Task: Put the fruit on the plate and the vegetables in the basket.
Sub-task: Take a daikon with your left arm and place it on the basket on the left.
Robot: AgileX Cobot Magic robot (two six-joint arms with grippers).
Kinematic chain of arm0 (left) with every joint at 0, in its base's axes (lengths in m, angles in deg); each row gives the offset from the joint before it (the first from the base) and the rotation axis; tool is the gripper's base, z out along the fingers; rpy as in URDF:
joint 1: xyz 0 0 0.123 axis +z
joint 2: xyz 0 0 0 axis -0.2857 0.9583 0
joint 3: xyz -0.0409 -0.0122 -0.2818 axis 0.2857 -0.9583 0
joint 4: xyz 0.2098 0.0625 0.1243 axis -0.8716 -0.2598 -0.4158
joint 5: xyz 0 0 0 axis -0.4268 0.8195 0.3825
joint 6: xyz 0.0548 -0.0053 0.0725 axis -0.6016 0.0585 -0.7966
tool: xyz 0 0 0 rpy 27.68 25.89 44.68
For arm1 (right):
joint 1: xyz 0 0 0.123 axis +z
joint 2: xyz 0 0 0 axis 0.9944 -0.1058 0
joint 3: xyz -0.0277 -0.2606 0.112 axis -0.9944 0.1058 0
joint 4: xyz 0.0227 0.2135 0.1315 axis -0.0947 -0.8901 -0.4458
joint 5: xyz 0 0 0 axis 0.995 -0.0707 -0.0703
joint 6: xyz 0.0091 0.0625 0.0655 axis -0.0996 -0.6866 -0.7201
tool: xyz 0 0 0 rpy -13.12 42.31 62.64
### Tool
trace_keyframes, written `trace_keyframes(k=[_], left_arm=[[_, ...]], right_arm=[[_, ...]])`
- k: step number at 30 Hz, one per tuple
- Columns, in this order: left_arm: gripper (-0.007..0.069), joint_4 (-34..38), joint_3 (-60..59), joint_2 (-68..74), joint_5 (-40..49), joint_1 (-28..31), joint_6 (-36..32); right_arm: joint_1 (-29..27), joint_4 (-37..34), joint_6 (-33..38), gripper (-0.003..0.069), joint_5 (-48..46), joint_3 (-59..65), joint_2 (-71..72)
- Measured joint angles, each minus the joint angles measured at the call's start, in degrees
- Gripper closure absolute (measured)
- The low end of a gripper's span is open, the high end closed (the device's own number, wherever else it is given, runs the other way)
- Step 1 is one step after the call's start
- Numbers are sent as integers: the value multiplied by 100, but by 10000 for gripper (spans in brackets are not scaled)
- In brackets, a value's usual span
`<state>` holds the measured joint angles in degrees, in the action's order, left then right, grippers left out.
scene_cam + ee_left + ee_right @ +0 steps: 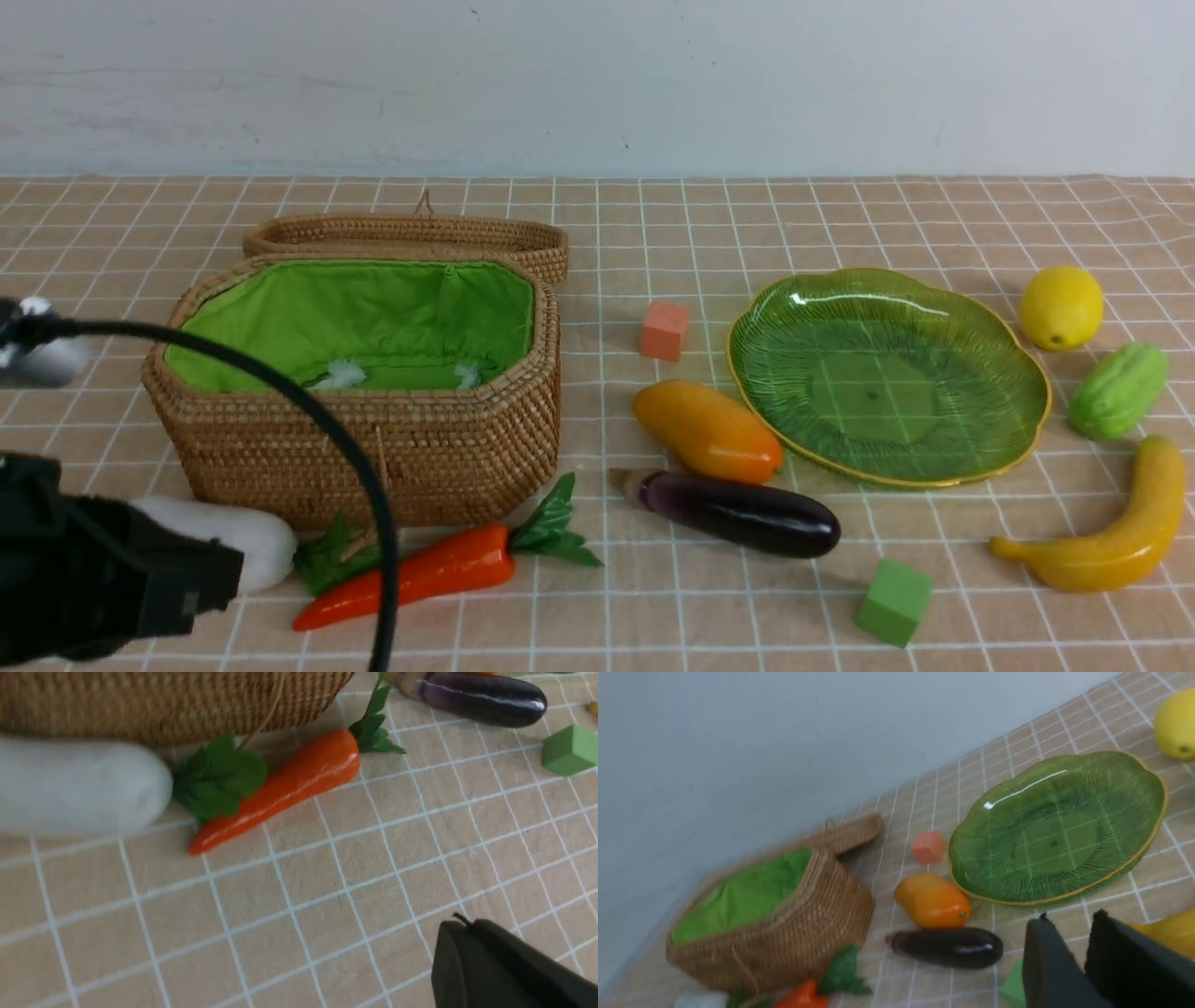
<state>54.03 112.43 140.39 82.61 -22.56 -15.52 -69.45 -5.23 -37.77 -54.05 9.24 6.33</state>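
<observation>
Beige cloth [653,625] ruled in white squares covers the worktop, and a pale grey wall [597,75] rises behind it. Nearest, at the left edge of the front view, the black left arm [84,579] hangs low. Its left claw [460,921] is pressed closed on nothing, above bare cloth. The right claw [1071,917] shows two dark fingers a narrow gap apart, with nothing between them, high above the table.

A small green foam cube [894,602] sits nearest on the right. On the left, a glossy orange-red toy carrot [420,574] lies just in front of the basket, beside a white toy radish [233,546] whose green leaves overlap it.

Further back lie a curved yellow toy banana [1111,537] and a dark purple toy eggplant [747,515]. Behind the eggplant is an oval orange-yellow toy mango [707,431], just beside the plate's rim.

A large woven wicker basket [373,457] with bright green lining stands open on the left. On the right is a shallow translucent green glass plate [887,373] with a gold rim.

Right of the plate are a bumpy light-green toy gourd [1117,390] and, further off, a round yellow toy lemon [1061,307]. An orange-pink cube [664,330] sits between basket and plate. The wicker lid [411,238] lies behind the basket.
</observation>
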Motion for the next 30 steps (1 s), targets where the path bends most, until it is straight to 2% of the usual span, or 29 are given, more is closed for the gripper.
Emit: trace_keyframes(k=[4,6,8,12,15,17,20,21,23,25,28,30], left_arm=[[638,34,349,727,25,0,-1012],[638,-41,407,965,83,0,-1510],[638,-188,419,1095,244,0,-2129],[638,-433,419,1205,425,0,-2906],[638,-672,419,1278,310,-5,-3038],[638,-946,419,1321,152,-5,-2973],[638,-1859,419,1490,-252,90,-1987],[638,-1892,419,1516,-267,129,-1797],[638,-2095,430,1723,-320,549,-401],[638,-2071,430,1808,-290,816,312],[638,-1938,430,1853,-289,1109,484],[638,-1759,430,1853,-307,1122,-260]], right_arm=[[667,57,1279,534,-1903,-1623,-945],[866,117,1703,534,-2453,-2145,-1222],[964,187,1958,534,-2585,-2342,-1340],[983,276,2219,533,-2559,-2395,-1372],[987,330,2358,533,-2452,-2394,-1374],[994,387,2387,530,-2382,-2394,-1374],[994,579,2401,527,-2340,-2394,-1374],[994,585,2401,526,-2340,-2394,-1374],[994,640,2401,524,-2340,-2394,-1374],[994,674,2401,521,-2352,-2394,-1374],[994,734,2405,519,-2352,-2394,-1374],[994,780,2405,519,-2352,-2394,-1374]])
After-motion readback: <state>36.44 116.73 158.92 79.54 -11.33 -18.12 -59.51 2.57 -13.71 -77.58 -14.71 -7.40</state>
